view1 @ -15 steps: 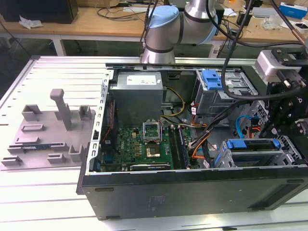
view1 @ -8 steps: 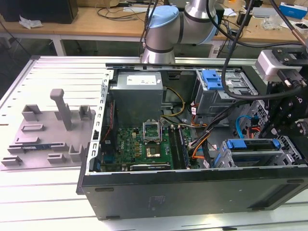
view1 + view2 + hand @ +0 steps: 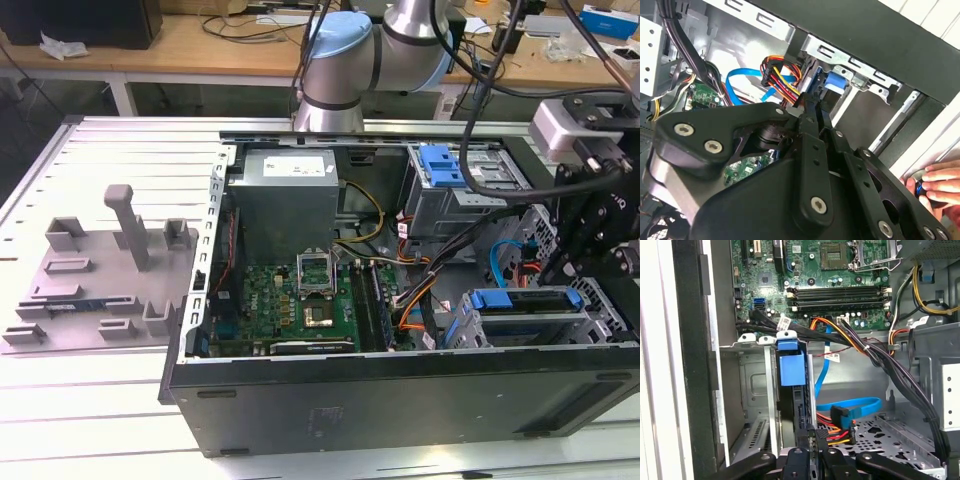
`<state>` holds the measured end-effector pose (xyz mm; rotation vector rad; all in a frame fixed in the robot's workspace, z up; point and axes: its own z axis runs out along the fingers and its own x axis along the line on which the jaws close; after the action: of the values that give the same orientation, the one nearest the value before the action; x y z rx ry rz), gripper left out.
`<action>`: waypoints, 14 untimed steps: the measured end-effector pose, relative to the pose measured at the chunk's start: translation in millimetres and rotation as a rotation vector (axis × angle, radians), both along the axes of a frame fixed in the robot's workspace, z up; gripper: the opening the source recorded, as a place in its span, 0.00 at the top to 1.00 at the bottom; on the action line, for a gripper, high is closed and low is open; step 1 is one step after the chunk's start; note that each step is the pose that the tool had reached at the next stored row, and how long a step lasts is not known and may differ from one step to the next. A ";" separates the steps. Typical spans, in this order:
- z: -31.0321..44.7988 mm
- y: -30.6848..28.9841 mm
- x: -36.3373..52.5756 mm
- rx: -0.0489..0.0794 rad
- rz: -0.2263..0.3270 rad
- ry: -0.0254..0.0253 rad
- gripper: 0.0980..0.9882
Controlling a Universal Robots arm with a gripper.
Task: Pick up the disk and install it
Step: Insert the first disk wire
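The disk (image 3: 525, 298), edged by a blue plastic frame, lies in the drive cage (image 3: 600, 305) at the exterior view's lower right corner of the open computer case. In the first wrist view I see the disk (image 3: 790, 407) edge-on, standing in a cage slot with its blue frame end (image 3: 790, 367) pointing toward the motherboard. My gripper (image 3: 812, 442) is at the disk's near end, its black fingers drawn close together on that edge. The second wrist view shows the gripper (image 3: 815, 107) reaching to the disk's blue end (image 3: 834, 81).
A green motherboard (image 3: 300, 300) and a grey power supply box (image 3: 285, 200) fill the case's middle. A second cage with a blue latch (image 3: 445, 165) stands behind. Orange and blue cables (image 3: 850, 412) lie beside the slot. A person's hands hold a small dark object clear of the case.
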<state>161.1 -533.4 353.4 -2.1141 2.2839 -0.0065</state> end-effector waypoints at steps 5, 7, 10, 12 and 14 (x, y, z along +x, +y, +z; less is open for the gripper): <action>-0.3 1.7 0.1 -0.034 -0.008 0.0013 0.93; -0.3 2.6 0.1 -0.049 -0.010 0.0015 0.93; -0.5 4.8 0.1 -0.061 -0.010 0.0016 0.93; -0.4 4.9 0.1 -0.061 -0.010 0.0016 0.93; -0.6 4.9 0.1 -0.061 -0.009 0.0016 0.93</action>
<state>161.1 -528.5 352.7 -2.1324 2.3239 -0.0757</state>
